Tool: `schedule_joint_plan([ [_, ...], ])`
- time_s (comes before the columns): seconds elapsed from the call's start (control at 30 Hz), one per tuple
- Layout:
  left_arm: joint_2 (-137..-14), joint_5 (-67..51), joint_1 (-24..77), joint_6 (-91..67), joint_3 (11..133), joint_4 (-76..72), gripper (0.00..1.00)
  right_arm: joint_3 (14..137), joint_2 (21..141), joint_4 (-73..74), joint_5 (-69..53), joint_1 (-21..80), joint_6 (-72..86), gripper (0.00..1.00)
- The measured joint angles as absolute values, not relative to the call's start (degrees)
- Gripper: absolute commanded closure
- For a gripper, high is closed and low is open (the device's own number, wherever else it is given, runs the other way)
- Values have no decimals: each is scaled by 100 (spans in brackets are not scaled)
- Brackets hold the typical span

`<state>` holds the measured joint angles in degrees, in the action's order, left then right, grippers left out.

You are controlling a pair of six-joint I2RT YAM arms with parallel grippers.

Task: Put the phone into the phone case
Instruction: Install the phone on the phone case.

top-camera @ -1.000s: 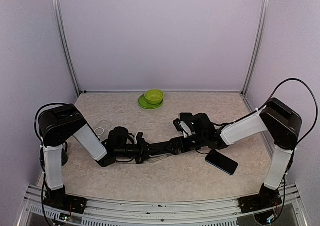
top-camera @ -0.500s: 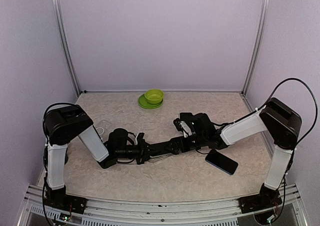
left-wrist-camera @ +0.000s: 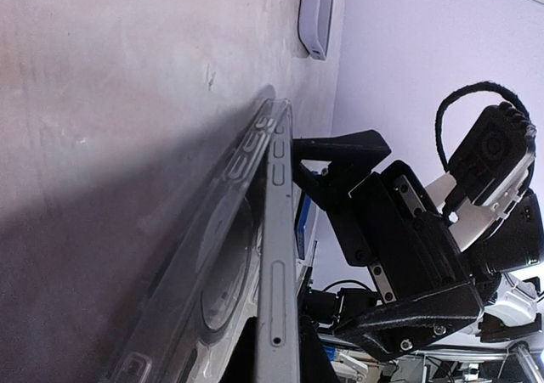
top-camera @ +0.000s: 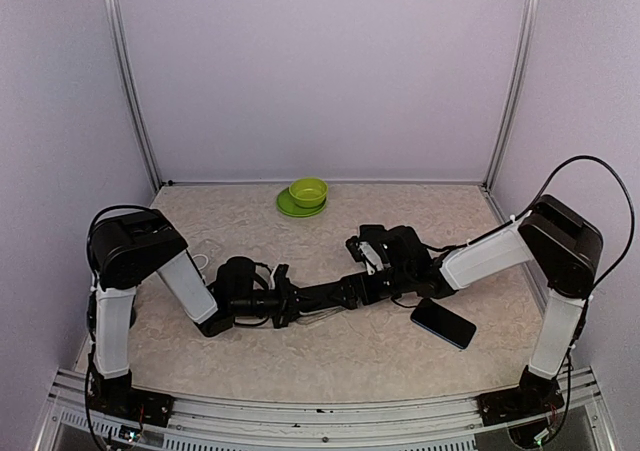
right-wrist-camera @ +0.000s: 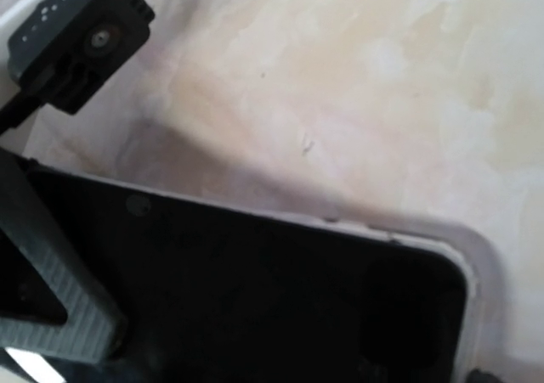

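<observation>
A dark phone hangs low over the table centre between my two grippers. My left gripper (top-camera: 284,299) is shut on one end of it; the left wrist view shows its grey side edge pinched between the jaws (left-wrist-camera: 276,366), the clear phone case beside it. My right gripper (top-camera: 358,289) is at the other end, jaws wide apart over it. Its wrist view shows a dark flat face with a pale rim (right-wrist-camera: 408,230) beside a ribbed finger (right-wrist-camera: 59,315). Another black phone (top-camera: 443,322) lies flat on the table to the right, apart from both grippers; it also shows edge-on in the left wrist view (left-wrist-camera: 316,14).
A green bowl (top-camera: 308,190) sits on a green plate (top-camera: 288,207) at the back centre. A small pale item (top-camera: 203,261) lies by the left arm. Walls close the sides and back; a metal rail runs along the near edge.
The left arm's upper link has shifted slightly right and up. Both grippers and the phone between them stay where they were. The other phone has not moved.
</observation>
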<state>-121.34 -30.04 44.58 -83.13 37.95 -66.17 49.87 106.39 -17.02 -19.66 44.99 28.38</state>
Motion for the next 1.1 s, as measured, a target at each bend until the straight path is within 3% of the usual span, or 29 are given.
schedule_joint_plan([
  [1.1, -11347, -3286, 4611, -7338, 3597, -6204, 100, 4700, 10101, -1337, -2989, 4016, 3098, 0],
])
